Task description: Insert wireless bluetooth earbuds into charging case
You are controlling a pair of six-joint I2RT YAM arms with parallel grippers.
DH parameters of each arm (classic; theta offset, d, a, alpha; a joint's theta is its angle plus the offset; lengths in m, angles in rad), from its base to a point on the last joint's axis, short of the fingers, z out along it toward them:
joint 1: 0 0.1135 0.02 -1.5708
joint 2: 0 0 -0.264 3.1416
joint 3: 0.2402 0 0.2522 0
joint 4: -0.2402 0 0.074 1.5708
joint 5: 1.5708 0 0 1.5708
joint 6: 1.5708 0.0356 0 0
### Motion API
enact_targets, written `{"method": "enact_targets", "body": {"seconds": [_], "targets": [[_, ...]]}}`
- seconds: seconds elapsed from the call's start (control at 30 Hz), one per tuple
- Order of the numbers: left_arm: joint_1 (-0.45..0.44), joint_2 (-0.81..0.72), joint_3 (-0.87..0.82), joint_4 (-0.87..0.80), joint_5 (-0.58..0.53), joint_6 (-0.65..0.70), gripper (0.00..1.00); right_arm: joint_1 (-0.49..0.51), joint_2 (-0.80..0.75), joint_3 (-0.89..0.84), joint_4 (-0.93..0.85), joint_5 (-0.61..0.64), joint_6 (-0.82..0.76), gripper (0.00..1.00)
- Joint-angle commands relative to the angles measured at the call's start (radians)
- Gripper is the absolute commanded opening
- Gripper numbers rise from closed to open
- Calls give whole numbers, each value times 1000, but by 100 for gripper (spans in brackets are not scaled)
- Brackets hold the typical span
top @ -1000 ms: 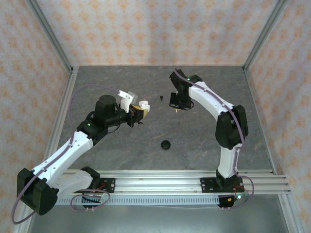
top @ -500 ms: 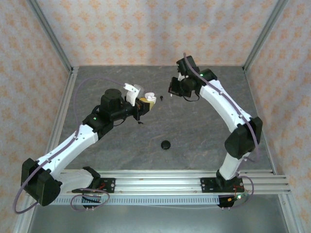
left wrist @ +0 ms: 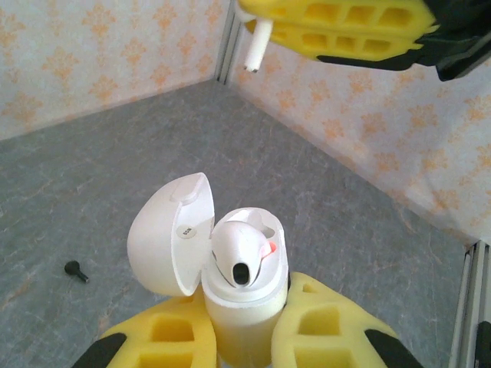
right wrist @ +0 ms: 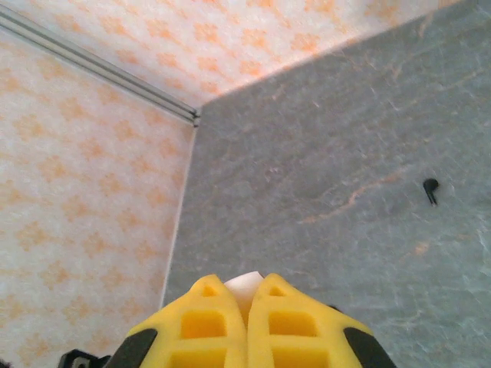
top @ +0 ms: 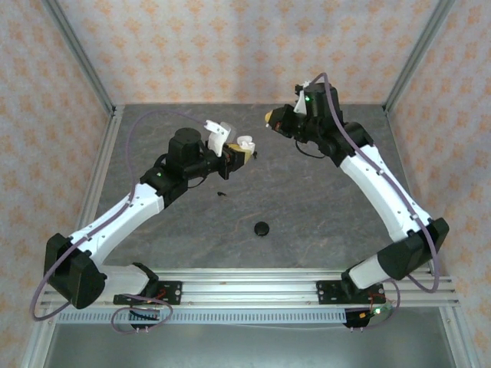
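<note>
Left pincer (left wrist: 242,341), its yellow foam fingers nearly closed, grips the small white plastic charging case (left wrist: 244,310). The lid is open, and one white short-stemmed earbud (left wrist: 242,254) sits inside. Far-right of it, the right pincer (left wrist: 337,27) is clamped shut on a second white earbud (left wrist: 257,44), stem protruding. A tiny black earbud (top: 254,155) lies on the grey stone-patterned table (top: 322,222), just right of the case.

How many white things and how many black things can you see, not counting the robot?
White: 3 (case, tucked-in earbud, pinched earbud in the right claw)
Black: 3 (near earbud, far earbud, round lump)
Total: 6
</note>
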Motion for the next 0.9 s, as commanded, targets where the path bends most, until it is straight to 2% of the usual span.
{"method": "enact_targets", "body": {"seconds": [0.0, 0.3, 0.53, 0.87], "targets": [[-10, 9, 47, 44, 2, 30, 0, -2, -42, -32, 133, -15, 39, 1], [-25, 10, 65, 25, -42, 21, 0, 55, -4, -23, 155, -47, 22, 1], [-28, -12, 70, 3, -94, 25, 0, 96, 26, 42, 59, -24, -38, 0], [-27, -18, 59, 12, -117, 24, 0, 105, 32, 64, -4, -37, -60, 0]]}}
